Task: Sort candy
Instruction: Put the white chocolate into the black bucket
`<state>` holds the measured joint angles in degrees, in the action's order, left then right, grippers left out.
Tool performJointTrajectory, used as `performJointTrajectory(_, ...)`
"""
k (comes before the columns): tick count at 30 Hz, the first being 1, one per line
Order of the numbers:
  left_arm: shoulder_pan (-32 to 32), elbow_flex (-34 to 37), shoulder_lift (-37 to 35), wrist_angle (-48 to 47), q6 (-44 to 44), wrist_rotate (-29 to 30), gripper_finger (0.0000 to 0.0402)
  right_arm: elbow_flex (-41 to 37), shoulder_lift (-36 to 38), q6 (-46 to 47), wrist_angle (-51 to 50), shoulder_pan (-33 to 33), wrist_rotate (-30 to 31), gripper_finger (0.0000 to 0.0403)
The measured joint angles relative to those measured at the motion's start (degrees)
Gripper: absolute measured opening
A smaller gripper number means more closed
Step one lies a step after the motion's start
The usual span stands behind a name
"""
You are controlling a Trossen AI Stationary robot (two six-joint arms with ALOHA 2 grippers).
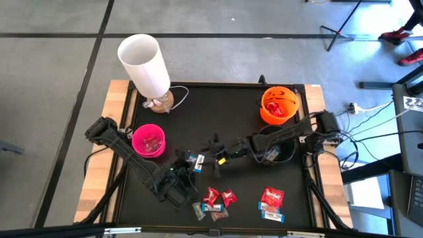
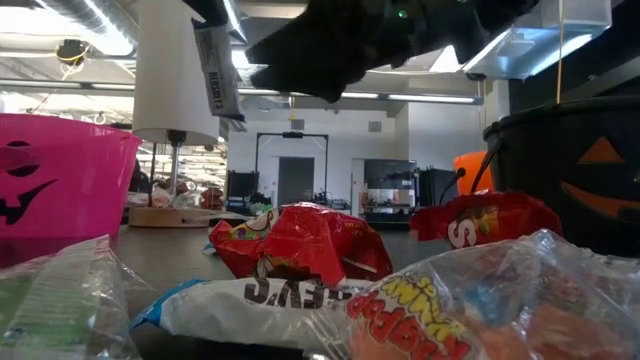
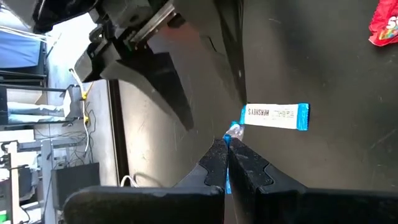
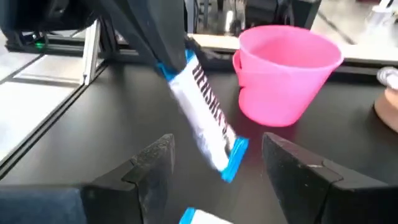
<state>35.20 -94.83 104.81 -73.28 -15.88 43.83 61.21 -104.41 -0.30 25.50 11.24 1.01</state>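
Observation:
My left gripper [image 1: 190,162] hovers over the table's middle, just right of the pink bowl [image 1: 149,141], shut on a blue-and-white candy bar [image 4: 205,121]. My right gripper [image 4: 217,180] is open, level with the bar, which hangs ahead of its two fingers without touching them. More candy in red, blue-and-white and silvery wrappers lies in two heaps by the near edge [image 1: 213,201] [image 1: 271,201]. One more blue-and-white piece [image 4: 189,216] lies on the table below the right gripper. My left gripper pinches the candy bar's blue crimped end [image 3: 233,132] between its two fingertips [image 3: 217,158], coming from above. The bar hangs below the fingers, slightly tilted and lifted clear of the table, with its other blue end [image 4: 234,159] lowest.
An orange bowl [image 1: 278,106] with red candy in it stands at the far right. A black bowl [image 1: 281,153] sits under the right arm. A white-shaded lamp [image 1: 147,63] on a wooden base stands at the far left. The table has raised black edges [image 1: 99,172].

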Motion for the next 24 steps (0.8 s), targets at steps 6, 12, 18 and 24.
performJointTrajectory(6,-0.36,0.0,0.0,0.68,0.09,0.12,0.0,2.54,-3.51,-0.22,4.77,0.05,-0.53,0.0241)
performJointTrajectory(12,-0.86,0.0,0.0,1.6,0.59,0.42,0.0,5.64,-6.06,-0.15,3.88,0.05,-0.2,0.0241)
performJointTrajectory(18,-0.96,0.0,0.0,2.4,1.14,0.52,0.0,6.86,-6.57,-0.11,1.45,0.03,3.03,0.0212)
performJointTrajectory(24,-0.96,0.0,0.0,2.75,1.47,0.55,0.0,6.84,-6.6,-0.09,0.27,0.01,1.83,0.0125)
